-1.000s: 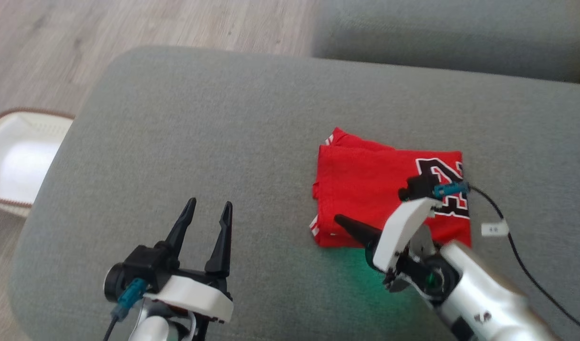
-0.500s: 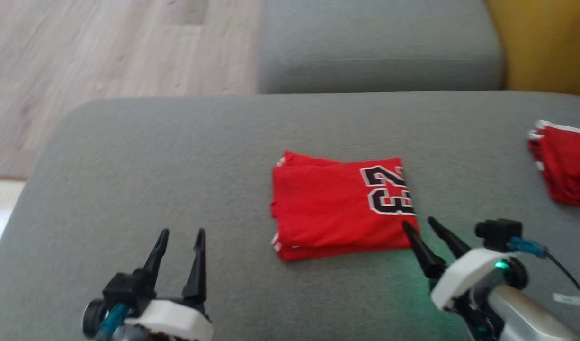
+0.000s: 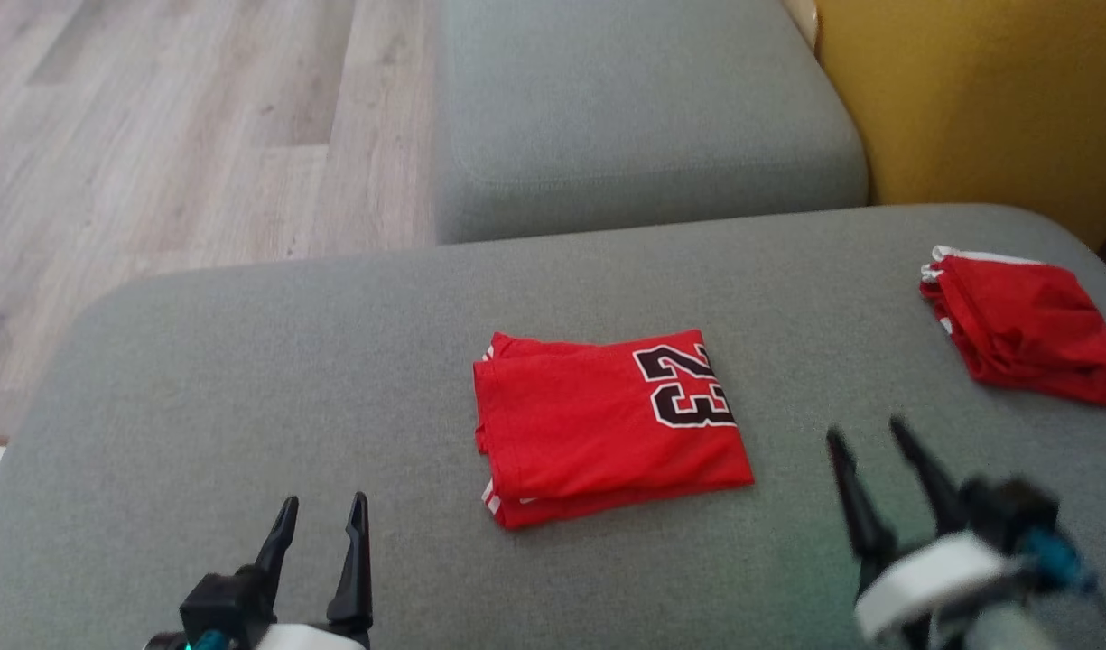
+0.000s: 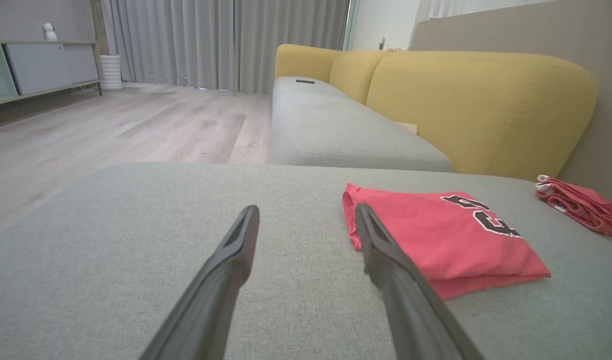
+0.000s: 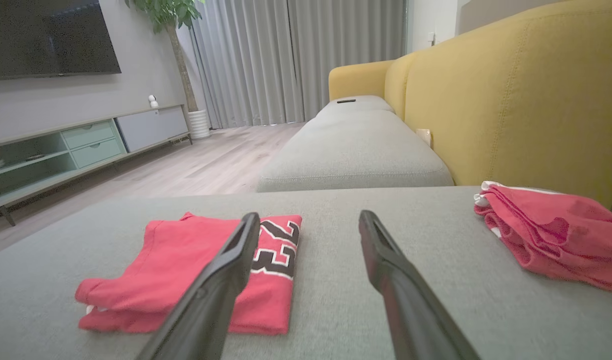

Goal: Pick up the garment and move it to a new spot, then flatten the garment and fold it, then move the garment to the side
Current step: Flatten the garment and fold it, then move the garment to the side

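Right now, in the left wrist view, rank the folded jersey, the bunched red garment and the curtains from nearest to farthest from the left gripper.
From the left gripper:
1. folded jersey, close on its right.
2. bunched red garment, far right on the cushion.
3. curtains, across the room.

A broad grey cushion [image 3: 246, 361] carries a folded red jersey [image 3: 598, 433] lying flat near its middle. A crumpled red bundle [image 3: 1022, 343] lies well right of the jersey, slightly farther back.

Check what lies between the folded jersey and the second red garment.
Bare cushion separates the folded jersey from the second red garment, per the head view; the right gripper sits nearer the robot.
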Tool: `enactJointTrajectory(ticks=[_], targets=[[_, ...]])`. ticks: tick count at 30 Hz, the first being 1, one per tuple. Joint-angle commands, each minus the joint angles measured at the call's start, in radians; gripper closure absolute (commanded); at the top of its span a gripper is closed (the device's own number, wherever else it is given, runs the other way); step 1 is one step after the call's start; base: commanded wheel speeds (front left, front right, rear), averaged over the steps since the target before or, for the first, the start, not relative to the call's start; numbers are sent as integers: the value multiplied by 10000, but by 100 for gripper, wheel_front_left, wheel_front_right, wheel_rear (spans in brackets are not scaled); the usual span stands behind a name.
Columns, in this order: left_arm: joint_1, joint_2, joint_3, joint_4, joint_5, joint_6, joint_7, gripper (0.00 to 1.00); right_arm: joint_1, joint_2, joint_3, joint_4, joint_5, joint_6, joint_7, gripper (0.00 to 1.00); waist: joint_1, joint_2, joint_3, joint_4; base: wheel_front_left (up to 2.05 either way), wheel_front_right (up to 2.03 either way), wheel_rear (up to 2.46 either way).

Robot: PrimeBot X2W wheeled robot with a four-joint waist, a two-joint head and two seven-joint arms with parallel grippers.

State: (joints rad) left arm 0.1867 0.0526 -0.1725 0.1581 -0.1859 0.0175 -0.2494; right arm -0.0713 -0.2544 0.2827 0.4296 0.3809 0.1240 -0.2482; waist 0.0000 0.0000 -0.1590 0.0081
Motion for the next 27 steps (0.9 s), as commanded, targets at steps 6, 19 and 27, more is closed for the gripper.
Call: enactJointTrajectory(ticks=[6,19,27], targets=[[-125,-23,288,-573,457,161,-124,0,1326,843,-872,-1403,-1399,67,-134,0,0,0,-419,140,0,0,0],[150,-23,321,-543,496,276,-124,0,1822,1289,-1236,-1749,-2149,67,-135,0,0,0,-577,122,0,0,0],[93,-24,315,-433,456,256,-124,0,1764,1437,-1287,-1674,-2188,67,-135,0,0,0,-611,117,0,0,0]])
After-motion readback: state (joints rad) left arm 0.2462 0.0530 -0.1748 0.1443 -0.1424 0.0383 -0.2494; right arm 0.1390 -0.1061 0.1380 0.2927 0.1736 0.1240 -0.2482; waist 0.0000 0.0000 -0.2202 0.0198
